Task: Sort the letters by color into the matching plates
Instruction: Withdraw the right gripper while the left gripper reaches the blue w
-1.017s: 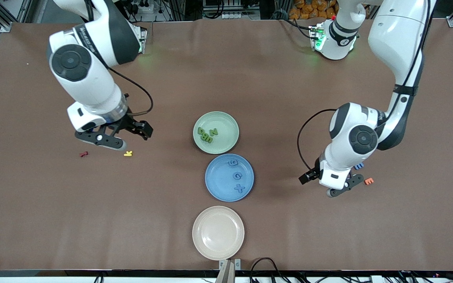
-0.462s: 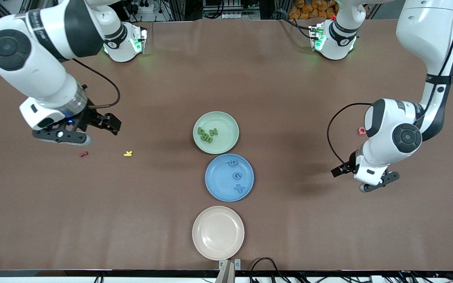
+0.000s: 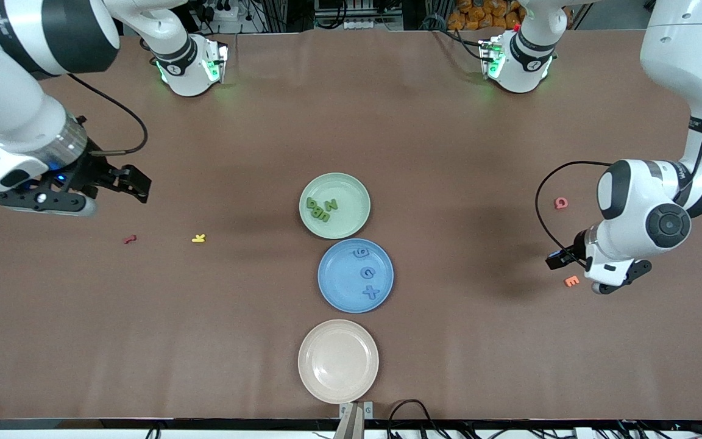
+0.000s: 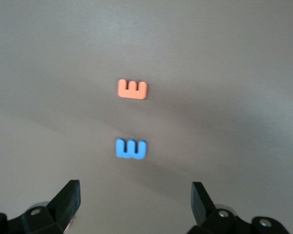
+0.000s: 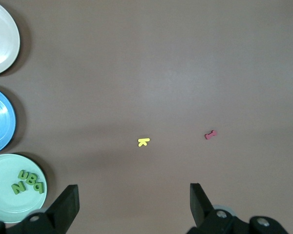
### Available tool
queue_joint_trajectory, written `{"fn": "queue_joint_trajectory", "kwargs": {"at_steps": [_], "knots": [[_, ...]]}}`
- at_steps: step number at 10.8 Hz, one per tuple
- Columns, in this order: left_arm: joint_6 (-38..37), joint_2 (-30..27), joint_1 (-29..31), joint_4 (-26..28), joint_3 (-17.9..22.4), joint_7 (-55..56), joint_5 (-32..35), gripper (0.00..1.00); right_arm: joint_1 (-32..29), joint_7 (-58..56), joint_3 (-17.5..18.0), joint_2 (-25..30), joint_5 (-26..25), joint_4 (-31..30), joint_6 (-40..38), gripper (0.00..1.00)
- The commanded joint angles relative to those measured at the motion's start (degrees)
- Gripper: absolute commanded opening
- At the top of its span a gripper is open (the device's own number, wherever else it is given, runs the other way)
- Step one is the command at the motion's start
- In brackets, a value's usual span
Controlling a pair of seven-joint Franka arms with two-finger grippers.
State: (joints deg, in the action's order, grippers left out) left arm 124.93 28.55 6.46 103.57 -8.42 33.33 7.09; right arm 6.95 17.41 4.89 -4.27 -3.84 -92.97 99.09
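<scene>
Green letters (image 3: 319, 208), four of them, lie bunched in the green plate (image 3: 351, 186) at mid-table; the blue plate (image 3: 333, 286), just nearer the front camera, holds three blue letters (image 3: 367, 272). The fourth, the blue W (image 4: 131, 148), is still on the table toward the left arm's end, beside an orange E (image 4: 132, 89).

The left gripper (image 4: 136, 201) hangs over that spot, fingers apart and empty. The right gripper (image 3: 120, 183) is drawing back over the table at its own end, also spread with nothing in it, above a yellow K (image 3: 198, 238) and a red letter (image 3: 130, 239) that don't belong to this job.

To finish well, I'd say the left gripper should drop straight down centred on the W, closing across its narrow width, keeping clear of the E so it isn't dragged along.

From the front the arm seems to hide most of the W; only the left wrist view shows it whole, just inside the fingers' reach. The front view alone takes in the cream plate (image 3: 309, 366), whole and bare, and a pink letter (image 3: 562, 203).
</scene>
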Motion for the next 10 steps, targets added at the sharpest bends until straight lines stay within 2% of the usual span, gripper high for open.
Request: {"fn": "queue_joint_trajectory", "kwargs": {"at_steps": [1,3,7,10], "knots": [[0.0,3.3,1.2,-1.9,-0.5,5.0,1.5,1.0,-1.9,-5.6,-0.8,2.7,1.3,0.4,-2.6,1.0],[1.6,5.0,1.2,-2.3,-0.4,6.6,1.5,1.0,-1.9,-6.6,-4.3,2.9,2.7,2.6,-4.6,1.0],[9.8,7.0,1.8,-1.7,0.3,8.6,1.6,1.0,-2.8,-8.8,-5.7,3.0,4.2,3.2,-5.3,1.0],[10.6,6.8,2.2,0.1,0.2,7.9,3.6,1.0,-4.0,-10.7,-6.7,3.0,6.8,4.3,-5.4,1.0]]}}
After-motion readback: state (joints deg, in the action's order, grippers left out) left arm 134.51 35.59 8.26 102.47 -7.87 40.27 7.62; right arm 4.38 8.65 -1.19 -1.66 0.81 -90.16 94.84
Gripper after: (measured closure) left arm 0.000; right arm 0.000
